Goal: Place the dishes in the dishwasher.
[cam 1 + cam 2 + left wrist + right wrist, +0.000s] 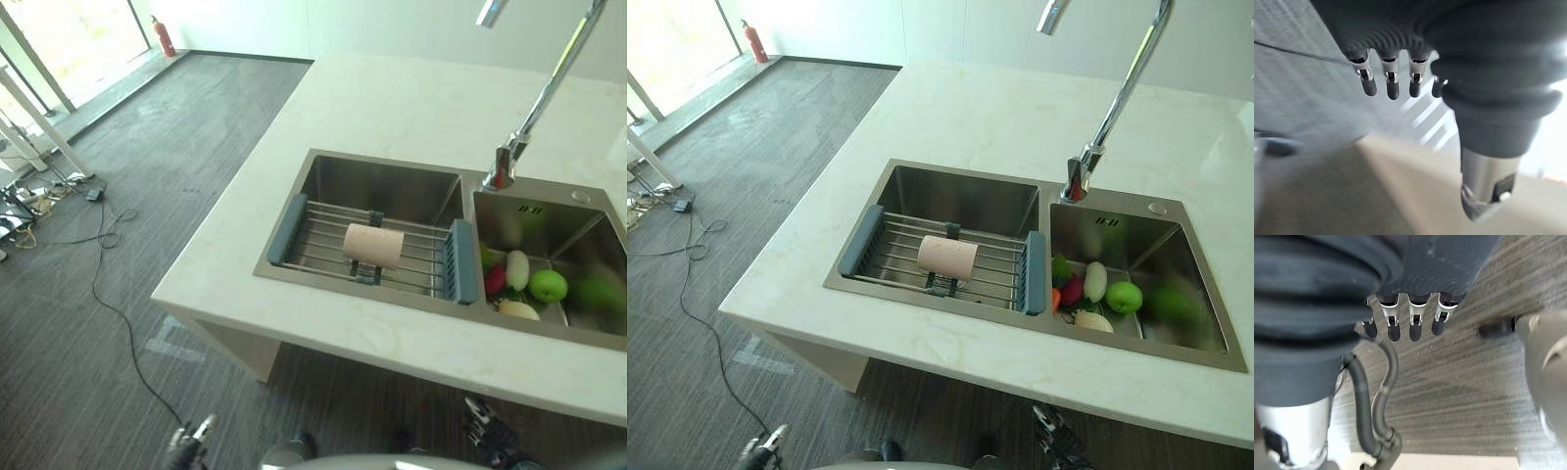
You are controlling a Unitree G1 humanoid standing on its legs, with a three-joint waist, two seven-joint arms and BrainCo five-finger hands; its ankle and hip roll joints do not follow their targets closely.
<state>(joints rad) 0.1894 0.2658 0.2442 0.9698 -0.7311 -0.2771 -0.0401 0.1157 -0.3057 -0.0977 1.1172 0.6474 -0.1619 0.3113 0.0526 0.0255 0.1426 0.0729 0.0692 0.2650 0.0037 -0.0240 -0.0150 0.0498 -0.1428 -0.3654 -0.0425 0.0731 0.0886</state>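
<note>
My cup (373, 245) lies on its side on the rack (323, 235) over the left basin, long axis crosswise, well ahead of both low, empty, relaxed hands, left hand (188, 443) and right hand (487, 428) about equally far.

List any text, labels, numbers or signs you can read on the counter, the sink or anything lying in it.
None can be read.
Pink cup on the sink rack: no print visible.
Fruit and vegetables, such as the green apple, in the right basin: no stickers to be made out.
Faucet and countertop: plain.
Red fire extinguisher by the far wall: any label too small to read.
</note>
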